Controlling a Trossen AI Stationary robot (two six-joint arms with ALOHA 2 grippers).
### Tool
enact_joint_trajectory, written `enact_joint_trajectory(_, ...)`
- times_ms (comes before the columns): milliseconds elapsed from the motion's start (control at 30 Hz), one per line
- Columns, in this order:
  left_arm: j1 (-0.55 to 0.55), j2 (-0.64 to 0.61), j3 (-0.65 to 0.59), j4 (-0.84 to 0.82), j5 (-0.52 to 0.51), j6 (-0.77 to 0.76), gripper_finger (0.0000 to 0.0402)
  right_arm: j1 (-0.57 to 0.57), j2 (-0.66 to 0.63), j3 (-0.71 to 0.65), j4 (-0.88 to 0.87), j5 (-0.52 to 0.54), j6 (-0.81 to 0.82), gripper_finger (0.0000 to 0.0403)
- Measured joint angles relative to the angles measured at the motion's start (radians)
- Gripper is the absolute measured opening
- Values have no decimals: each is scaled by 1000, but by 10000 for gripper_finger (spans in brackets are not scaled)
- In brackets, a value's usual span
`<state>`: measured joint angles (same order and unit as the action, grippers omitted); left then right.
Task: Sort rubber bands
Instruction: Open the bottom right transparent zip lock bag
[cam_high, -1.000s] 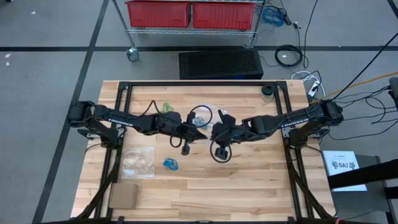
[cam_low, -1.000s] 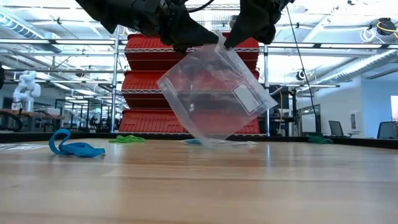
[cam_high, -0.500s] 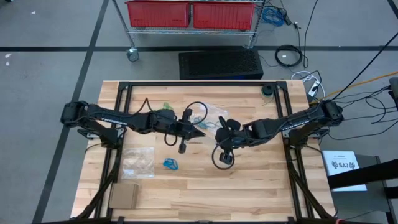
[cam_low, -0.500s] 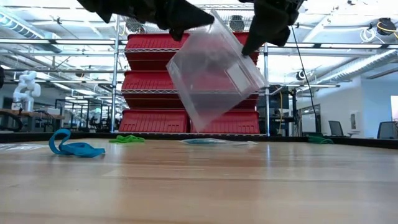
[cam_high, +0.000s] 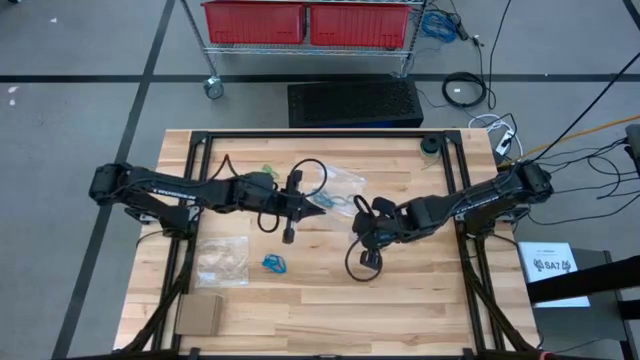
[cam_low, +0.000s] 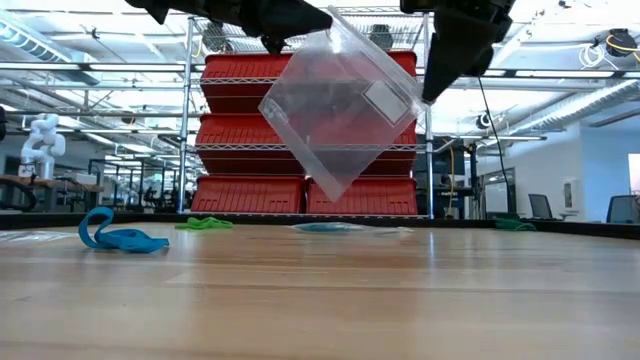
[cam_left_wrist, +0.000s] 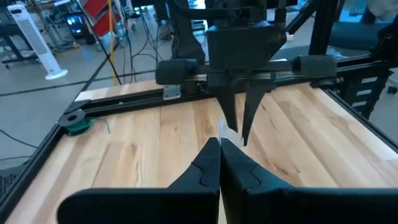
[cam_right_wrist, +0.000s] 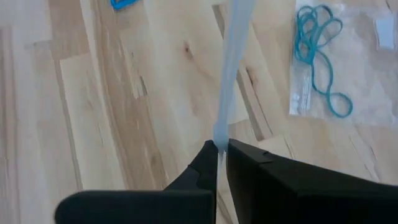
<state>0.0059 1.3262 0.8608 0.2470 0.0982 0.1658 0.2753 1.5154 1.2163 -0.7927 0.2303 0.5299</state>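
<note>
Both grippers pinch one clear bag (cam_low: 338, 105) aloft

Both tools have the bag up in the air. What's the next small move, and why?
Probably open the right tool briefly and shut it again to re-grip the bag's edge. The left tool and right tool are each shut on an edge; it hangs tilted, off the wood, looking empty, while teal bands lie in another clear bag below.
</note>
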Motion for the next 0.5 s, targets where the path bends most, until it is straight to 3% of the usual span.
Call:
enact_joint_trajectory(167,0,-1,0,-38,-38,5,0,10,0,0,-11,5,9,16)
enact_joint_trajectory(367,1,-2,0,-128,-161,0,0,14,0,-2,-22,-3,-37,80)
enact_joint_trajectory(500,0,-2,0,-140,-175,-2,0,-16,-3,-2,-23,0,-82,116)
